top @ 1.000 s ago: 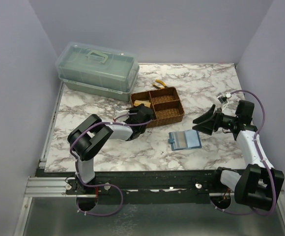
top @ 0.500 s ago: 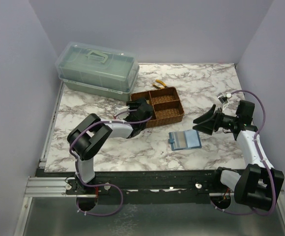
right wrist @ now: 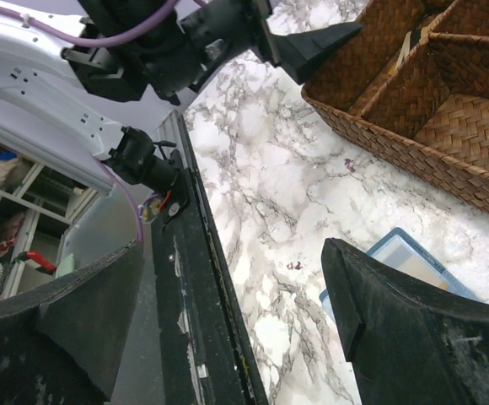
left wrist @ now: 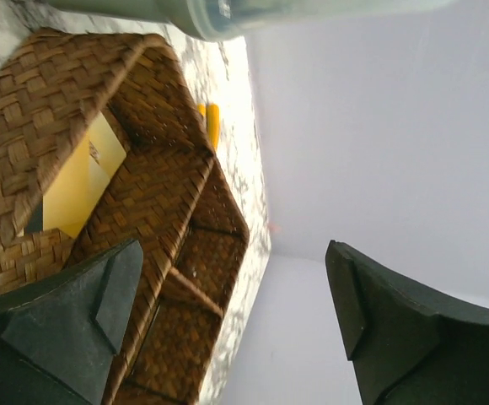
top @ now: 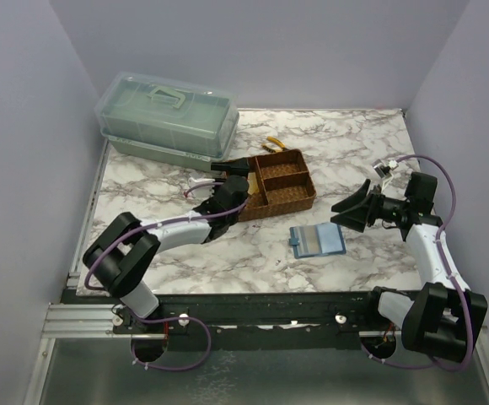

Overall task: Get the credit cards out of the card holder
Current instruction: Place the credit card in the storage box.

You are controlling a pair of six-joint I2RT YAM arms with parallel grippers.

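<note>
Card holder [top: 318,240] lies open beside wide right claw [top: 350,199]; left claw [top: 234,179] gapes wide over woven tray [top: 285,196].

**Inspector:** State the finish of the arms.

**Arm:** My left arm [top: 173,229] and right arm [top: 427,249] are built alike: white link shells between bulky black joint housings. Each has a black block at the base.

**Inspector:** Cabling?

**Arm:** A purple cable [top: 449,179] runs along the outside of each arm from base to wrist, in loose loops.

**Inspector:** End fittings?

**Arm:** My left gripper [left wrist: 236,321] has two dark, matte, wedge-shaped fingers with bevelled faces. My right gripper [right wrist: 228,287] has the same pair, their surface grainy and lightly scuffed. A small white fitting [top: 386,167] sits by the right wrist. Any lettering is too small to read.
</note>
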